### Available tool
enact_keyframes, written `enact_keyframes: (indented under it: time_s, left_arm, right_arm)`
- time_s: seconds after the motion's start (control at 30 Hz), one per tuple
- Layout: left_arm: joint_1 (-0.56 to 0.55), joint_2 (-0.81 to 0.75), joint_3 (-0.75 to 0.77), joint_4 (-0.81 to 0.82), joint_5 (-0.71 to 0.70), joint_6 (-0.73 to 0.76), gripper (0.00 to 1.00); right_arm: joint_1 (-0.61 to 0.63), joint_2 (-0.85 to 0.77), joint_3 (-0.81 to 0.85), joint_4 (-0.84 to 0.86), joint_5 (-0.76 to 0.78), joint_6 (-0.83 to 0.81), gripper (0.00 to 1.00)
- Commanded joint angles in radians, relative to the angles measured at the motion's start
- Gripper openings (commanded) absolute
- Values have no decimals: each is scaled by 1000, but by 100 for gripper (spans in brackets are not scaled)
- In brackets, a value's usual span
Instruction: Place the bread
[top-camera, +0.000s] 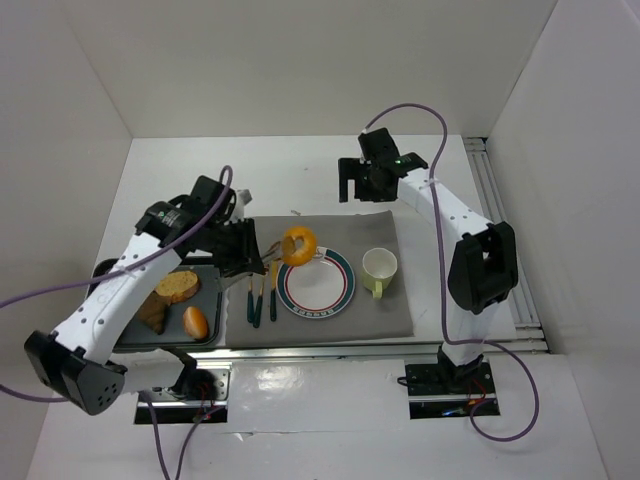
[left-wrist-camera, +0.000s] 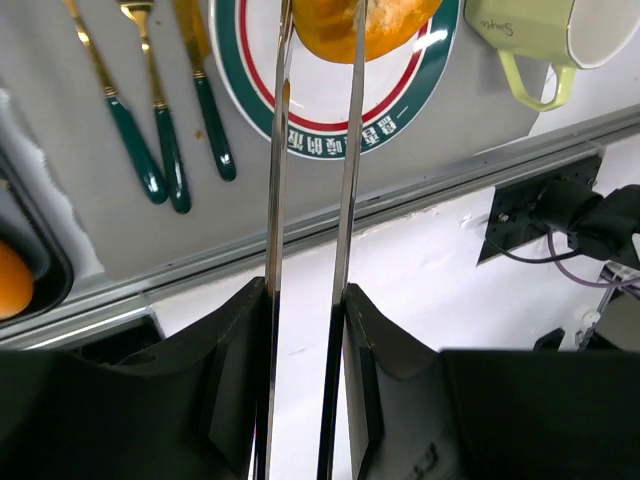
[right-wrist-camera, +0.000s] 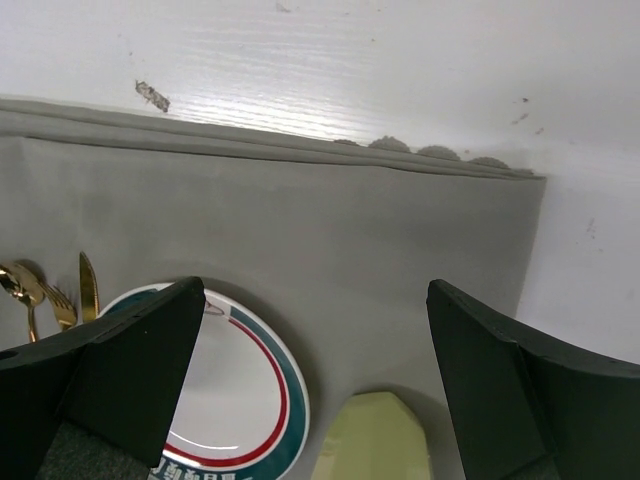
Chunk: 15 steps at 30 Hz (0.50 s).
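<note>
Your left pincer (top-camera: 243, 255) is pressed in on a pair of long metal tongs (left-wrist-camera: 347, 150), and the blades are pinching the bread (top-camera: 299, 245), a golden ring-shaped piece. From the top view it sits right at the far-left rim of the green-and-red-banded plate (top-camera: 338, 297). The left wrist view shows it over the plate's white centre, though you can't tell whether it touches the plate or hangs just clear.

Your right pincer (top-camera: 357, 180) is spread wide and holding nothing, up over the far edge of the grey mat (top-camera: 390, 312) and well apart from the bread. Its wrist camera looks down on the plate's rim and the pale green cup (top-camera: 379, 268), which stands just right of the plate.

Left of the plate lies the green-handled cutlery (top-camera: 259, 300), side by side on the mat. Beyond that, on the worktop (top-camera: 300, 170), the dark tray (top-camera: 212, 300) carries three more baked pieces.
</note>
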Motion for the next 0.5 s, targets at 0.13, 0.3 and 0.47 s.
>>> enact_keyframes:
  time_s: [0.13, 0.3, 0.47]
  left_arm:
    - [-84, 65, -49, 165, 81, 7, 29]
    - [-252, 166, -28, 165, -28, -36, 29]
    - [-304, 245, 4, 147, -82, -59, 36]
  right_arm:
    - [-57, -122, -62, 62, 36, 1, 99]
    - [-67, -113, -53, 53, 26, 1, 99]
    - [-76, -93, -32, 42, 17, 1, 99]
